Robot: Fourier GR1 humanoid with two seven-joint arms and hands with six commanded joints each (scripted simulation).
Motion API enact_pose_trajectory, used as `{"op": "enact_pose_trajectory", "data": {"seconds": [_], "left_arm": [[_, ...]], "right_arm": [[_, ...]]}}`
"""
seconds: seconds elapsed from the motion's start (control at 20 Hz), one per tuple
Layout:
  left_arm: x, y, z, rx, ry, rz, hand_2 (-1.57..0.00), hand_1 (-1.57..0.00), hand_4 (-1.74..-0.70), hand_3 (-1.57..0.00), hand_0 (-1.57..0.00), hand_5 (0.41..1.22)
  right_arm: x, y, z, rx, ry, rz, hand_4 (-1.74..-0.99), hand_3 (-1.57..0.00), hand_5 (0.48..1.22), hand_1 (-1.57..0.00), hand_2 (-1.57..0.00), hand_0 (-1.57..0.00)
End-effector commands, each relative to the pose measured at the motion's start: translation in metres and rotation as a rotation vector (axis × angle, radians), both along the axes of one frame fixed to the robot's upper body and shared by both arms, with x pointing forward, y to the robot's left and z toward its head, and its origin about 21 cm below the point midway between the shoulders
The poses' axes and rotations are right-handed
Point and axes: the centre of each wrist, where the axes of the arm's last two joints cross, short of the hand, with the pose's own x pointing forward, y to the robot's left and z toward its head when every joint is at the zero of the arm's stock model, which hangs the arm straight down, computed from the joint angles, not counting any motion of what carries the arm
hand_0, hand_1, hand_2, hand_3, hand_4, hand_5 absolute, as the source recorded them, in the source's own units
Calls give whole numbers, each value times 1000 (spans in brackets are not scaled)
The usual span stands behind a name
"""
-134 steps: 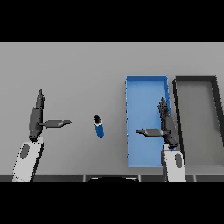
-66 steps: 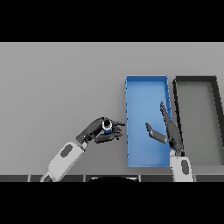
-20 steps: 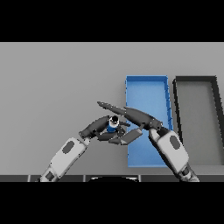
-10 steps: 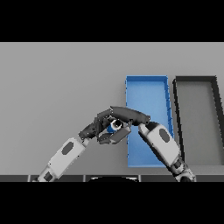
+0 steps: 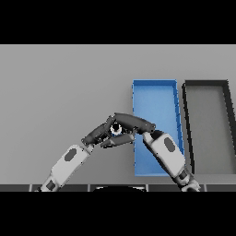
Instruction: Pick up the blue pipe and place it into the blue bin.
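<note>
Only the pale end of the blue pipe (image 5: 116, 130) shows, just left of the blue bin (image 5: 155, 83); the two hands hide its body. My left hand (image 5: 97, 134) reaches in from the lower left with its fingers curled round the pipe. From the lower right, my right hand (image 5: 134, 121) arches over the top of the pipe, its fingers bent down on it and its thumb under it. Both hands meet over the table at the bin's left wall.
A dark grey bin (image 5: 205, 83) stands right of the blue one, their long sides nearly touching. My right forearm (image 5: 165, 153) lies across the near part of the blue bin.
My right hand swung left from over the blue bin's right side to meet the left hand, and its fingers have closed down over the pipe. The blue body of the pipe is now covered.
</note>
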Motion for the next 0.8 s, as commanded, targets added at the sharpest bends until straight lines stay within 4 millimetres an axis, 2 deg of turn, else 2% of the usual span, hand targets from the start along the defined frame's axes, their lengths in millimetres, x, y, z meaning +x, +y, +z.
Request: {"op": "enact_pose_trajectory", "data": {"seconds": [0.0,0.05,0.1,0.15,0.25,0.3,0.4,0.55,0.65,0.75], "left_arm": [[0,-1,-1,10,2,2,-1509,-1423,-1732,-510,-1513,1218],[-2,-5,-2,7,-12,-10,-1521,-1356,-1734,-505,-1499,1219],[-2,-2,-2,14,-25,-23,-1350,-1220,-1637,-531,-1426,1219],[-1,1,-2,27,-37,-29,-1242,-1190,-1544,-518,-1407,1219],[1,2,-4,58,-33,-63,-819,-802,-1343,-332,-979,1220],[2,3,-2,79,-38,-80,-655,-642,-1251,-266,-783,1220],[5,7,1,112,-41,-99,-419,-410,-1110,-170,-501,1184],[6,8,0,131,-72,-76,-214,-210,-950,-86,-256,964],[5,8,-5,169,-44,-42,-137,-134,-880,-55,-163,842],[4,9,-8,185,-52,-27,-87,-85,-836,-35,-104,754]], "right_arm": [[-3,0,-1,12,4,8,-1471,-1491,1135,-1512,-1512,-1511],[-6,-4,-1,14,19,21,-1473,-1507,1152,-1524,-1524,-1523],[-5,-1,0,11,34,23,-1474,-1520,1166,-1533,-1533,-1533],[-5,0,-1,14,31,25,-1477,-1530,1177,-1541,-1541,-1540],[-8,-3,-2,15,14,28,-1480,-1545,1193,-1552,-1552,-1551],[-7,0,0,9,14,25,-1481,-1550,1198,-1556,-1556,-1555],[-7,0,1,23,24,19,-1482,-1558,1206,-1561,-1561,-1561],[-8,2,2,34,32,19,-1484,-1564,1214,-1566,-1566,-1566],[-12,2,2,70,23,30,-1484,-1567,1216,-1568,-1568,-1568],[-13,1,3,75,16,28,-1485,-1568,1218,-1569,-1569,-1569]]}}
